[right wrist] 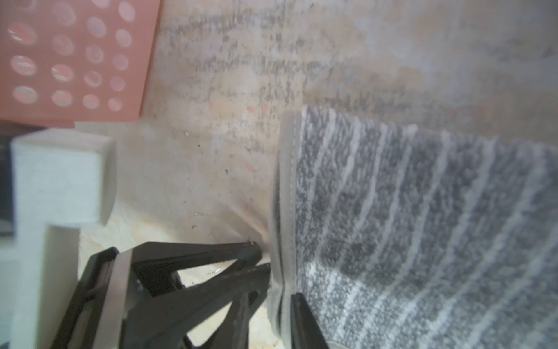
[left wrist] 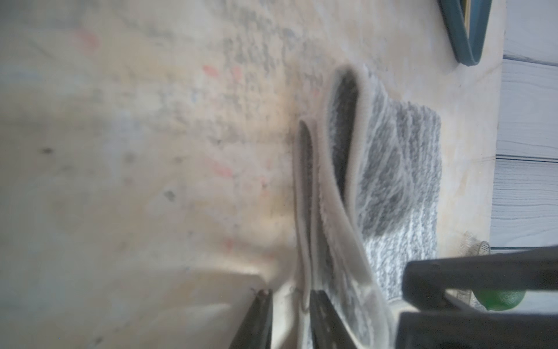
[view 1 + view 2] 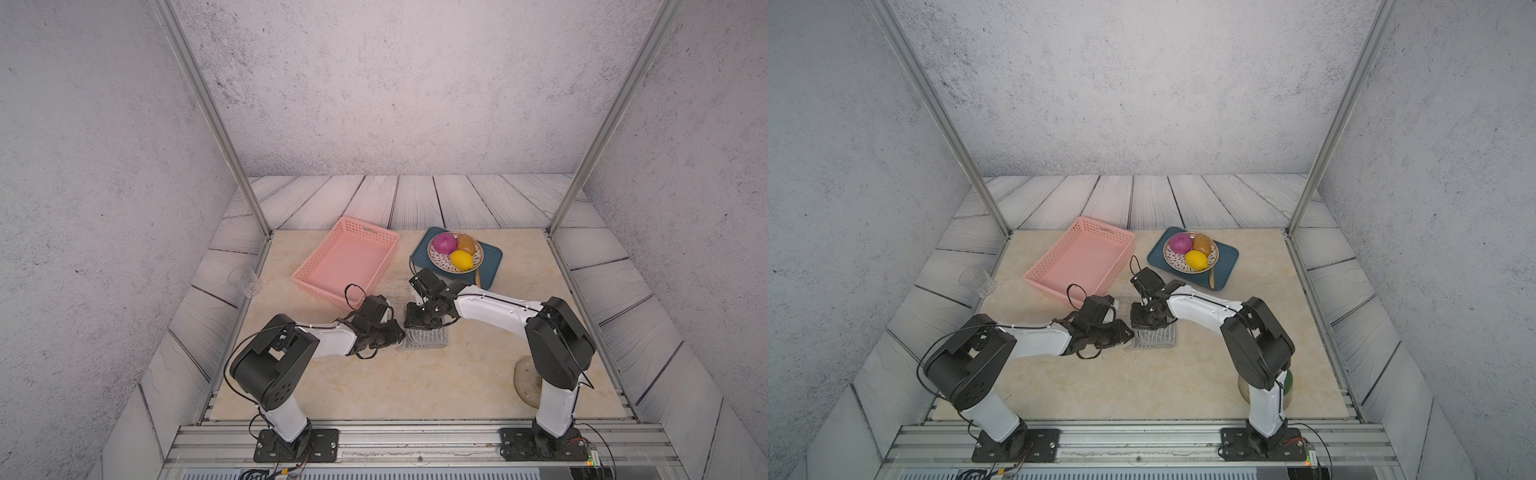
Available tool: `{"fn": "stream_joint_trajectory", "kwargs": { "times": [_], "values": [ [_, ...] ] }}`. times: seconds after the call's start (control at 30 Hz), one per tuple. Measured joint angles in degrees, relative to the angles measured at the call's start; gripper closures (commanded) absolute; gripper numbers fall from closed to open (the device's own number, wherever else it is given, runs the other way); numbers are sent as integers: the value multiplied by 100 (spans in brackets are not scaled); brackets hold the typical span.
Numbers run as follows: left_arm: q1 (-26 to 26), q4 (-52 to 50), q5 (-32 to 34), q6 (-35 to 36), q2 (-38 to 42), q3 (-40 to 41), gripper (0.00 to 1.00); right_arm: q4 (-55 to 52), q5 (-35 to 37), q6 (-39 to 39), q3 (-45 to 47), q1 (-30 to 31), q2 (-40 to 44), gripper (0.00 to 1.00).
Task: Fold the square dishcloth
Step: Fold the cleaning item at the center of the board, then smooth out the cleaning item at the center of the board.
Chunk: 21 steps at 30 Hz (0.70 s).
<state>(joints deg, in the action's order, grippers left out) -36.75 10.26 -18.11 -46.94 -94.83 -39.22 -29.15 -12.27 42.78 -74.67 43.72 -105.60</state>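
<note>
The square dishcloth (image 3: 430, 338) (image 3: 1160, 336) lies folded into a small grey, white-striped pad on the beige table, in front of the pink basket. Both grippers are down at its left edge. My left gripper (image 3: 400, 332) (image 2: 291, 293) is open, and the cloth's light trim (image 2: 303, 211) runs loosely between its fingers with a gap on one side. My right gripper (image 3: 415, 326) (image 1: 271, 297) is also open, straddling the doubled trim edge (image 1: 285, 196) of the dishcloth (image 1: 422, 226). The cloth's top layer (image 2: 401, 181) arches up a little at the fold.
A pink basket (image 3: 347, 262) stands behind the left gripper. At the back right, a blue tray (image 3: 492, 259) carries a plate (image 3: 478, 259) of fruit. A clear cup (image 3: 246, 282) sits at the left edge. A translucent round dish stands by the right arm's base.
</note>
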Motion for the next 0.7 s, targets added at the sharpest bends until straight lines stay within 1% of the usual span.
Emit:
{"fn": "stream_joint_trajectory", "kwargs": {
  "times": [0.13, 0.23, 0.43, 0.53, 0.7],
  "values": [
    [-4, -424, 352, 68, 323, 66, 69, 24, 210, -2, 240, 0, 339, 79],
    [-48, -785, 704, 229, 667, 48, 68, 13, 511, -11, 457, 0, 629, 79],
    [-385, -1449, 1425, 785, 1296, -254, 61, 11, 1176, -24, 1032, 0, 1294, 80],
    [-557, -1576, 1600, 1110, 1427, -483, 61, 28, 1425, -17, 1377, -2, 1572, 81],
    [-717, -1598, 1582, 1543, 1351, -811, 60, 70, 1631, 17, 1720, -4, 1751, 81]
  ]
}}
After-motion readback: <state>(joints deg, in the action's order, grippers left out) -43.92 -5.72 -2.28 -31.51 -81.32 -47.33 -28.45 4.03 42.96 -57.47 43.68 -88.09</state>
